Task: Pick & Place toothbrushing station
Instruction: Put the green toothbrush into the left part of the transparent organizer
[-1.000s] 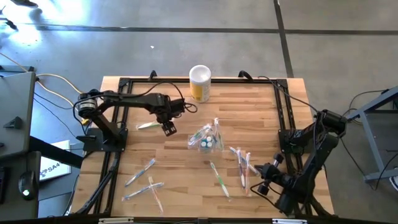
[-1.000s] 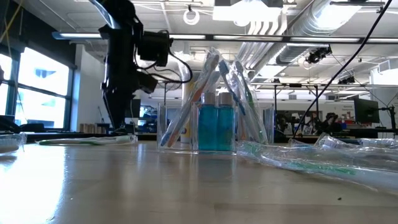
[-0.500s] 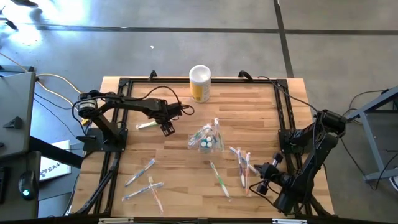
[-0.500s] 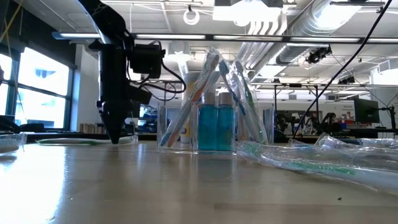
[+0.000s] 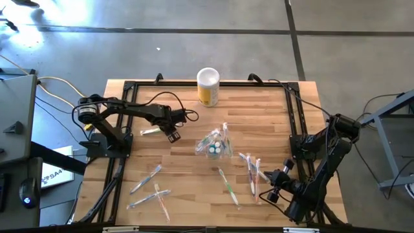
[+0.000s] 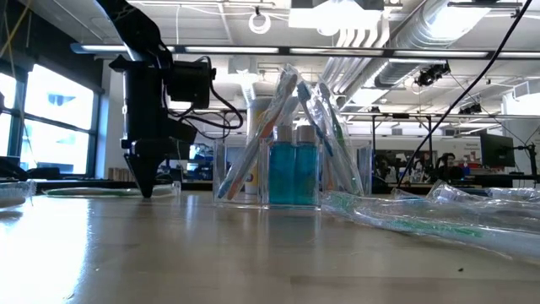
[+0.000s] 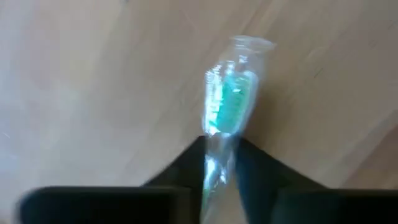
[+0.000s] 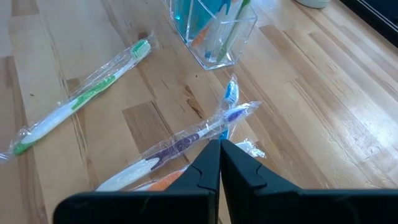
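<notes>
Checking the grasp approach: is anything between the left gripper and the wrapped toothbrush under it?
Nothing visible stands between them. The left gripper is right at the wrapped toothbrush, which lies on the table.

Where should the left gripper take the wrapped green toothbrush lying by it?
Take the wrapped green toothbrush on its thin handle, coming straight down with the left gripper. It lies flat on the table, and its handle already runs between the fingers.
</notes>
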You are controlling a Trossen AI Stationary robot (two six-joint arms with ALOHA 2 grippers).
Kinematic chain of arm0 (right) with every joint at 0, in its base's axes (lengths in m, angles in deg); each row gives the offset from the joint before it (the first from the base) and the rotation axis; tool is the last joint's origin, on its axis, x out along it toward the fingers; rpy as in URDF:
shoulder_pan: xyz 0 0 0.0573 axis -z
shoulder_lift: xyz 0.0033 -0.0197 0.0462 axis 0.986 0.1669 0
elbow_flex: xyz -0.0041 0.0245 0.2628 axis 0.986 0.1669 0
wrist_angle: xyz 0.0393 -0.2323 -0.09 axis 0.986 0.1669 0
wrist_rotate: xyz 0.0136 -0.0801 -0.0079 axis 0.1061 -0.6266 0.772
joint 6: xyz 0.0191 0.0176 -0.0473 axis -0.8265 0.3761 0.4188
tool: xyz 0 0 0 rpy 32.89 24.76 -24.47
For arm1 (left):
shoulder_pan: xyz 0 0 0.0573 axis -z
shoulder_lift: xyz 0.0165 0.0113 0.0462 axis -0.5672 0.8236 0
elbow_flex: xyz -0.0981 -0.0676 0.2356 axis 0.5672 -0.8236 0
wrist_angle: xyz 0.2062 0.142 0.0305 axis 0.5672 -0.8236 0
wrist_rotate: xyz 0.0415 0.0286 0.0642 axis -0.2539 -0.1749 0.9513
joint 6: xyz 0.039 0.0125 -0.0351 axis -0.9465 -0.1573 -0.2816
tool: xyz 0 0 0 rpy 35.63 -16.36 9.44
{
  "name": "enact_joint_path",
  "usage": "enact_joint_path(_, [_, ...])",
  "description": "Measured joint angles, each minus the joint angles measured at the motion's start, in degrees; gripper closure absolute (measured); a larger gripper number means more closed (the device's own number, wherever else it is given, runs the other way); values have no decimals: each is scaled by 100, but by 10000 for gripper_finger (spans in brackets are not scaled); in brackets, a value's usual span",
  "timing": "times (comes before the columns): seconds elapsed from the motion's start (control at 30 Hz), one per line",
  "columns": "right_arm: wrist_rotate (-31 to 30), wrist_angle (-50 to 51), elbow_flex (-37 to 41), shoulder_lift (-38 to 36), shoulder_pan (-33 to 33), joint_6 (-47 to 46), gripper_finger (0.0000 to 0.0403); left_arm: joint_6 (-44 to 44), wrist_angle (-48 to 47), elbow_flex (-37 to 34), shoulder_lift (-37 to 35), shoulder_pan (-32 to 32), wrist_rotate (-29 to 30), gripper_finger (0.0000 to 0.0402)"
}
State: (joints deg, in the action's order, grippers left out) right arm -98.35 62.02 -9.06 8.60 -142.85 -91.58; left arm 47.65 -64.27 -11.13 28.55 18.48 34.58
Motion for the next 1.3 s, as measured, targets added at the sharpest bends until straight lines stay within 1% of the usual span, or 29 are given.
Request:
enact_joint_path(0.07, [1, 0, 0, -1, 0, 0, 398, 47, -7, -4, 4, 0, -97, 380])
enact_joint_path(0.1, [1, 0, 0, 0, 0, 0, 398, 48, -5, -6, 4, 0, -123, 388])
enact_joint_path(0.2, [1, 0, -1, 0, 0, 2, 398, 339, -23, -3, 9, 114, -206, 388])
enact_joint_path(0.3, [1, 3, -2, 0, 0, 6, 398, 441, -261, 151, 31, 434, 43, 396])
enact_joint_path(0.37, [1, 3, -2, -1, 0, 35, 398, 485, -641, 367, 50, 707, 214, 396])
enact_joint_path(0.43, [1, 3, -4, 0, 0, 51, 398, 603, -1303, 647, 68, 980, 239, 398])
enact_joint_path(0.53, [1, 0, -4, -1, 0, 66, 398, 1166, -1957, 1370, 42, 1420, 519, 399])
enact_joint_path(0.63, [1, -25, -4, 1, 0, 66, 398, 1747, -3110, 2122, 57, 1958, 1078, 400])
enact_joint_path(0.77, [1, -81, -4, 1, -1, 66, 398, 2654, -4322, 3349, 39, 2708, 1746, 400])
enact_joint_path(0.87, [1, -130, -4, -1, -7, 80, 398, 3027, -4609, 4277, 40, 3322, 2336, 401])
enact_joint_path(0.93, [1, -162, -4, 0, -7, 106, 398, 2905, -4453, 4782, 30, 3763, 2631, 401])
enact_joint_path(1.0, [1, -161, -4, -1, -7, 107, 398, 2349, -3954, 5184, 32, 4199, 2905, 401])
enact_joint_path(1.07, [1, -164, -4, 0, -7, 109, 398, 1660, -3375, 5382, -5, 4573, 3141, 401])
enact_joint_path(1.17, [3, -171, -4, 1, -7, 109, 398, 790, -2212, 5345, -98, 4985, 3298, 401])
enact_joint_path(1.3, [1, -177, -4, -1, -7, 149, 398, -367, -529, 4860, -126, 5175, 3589, 401])
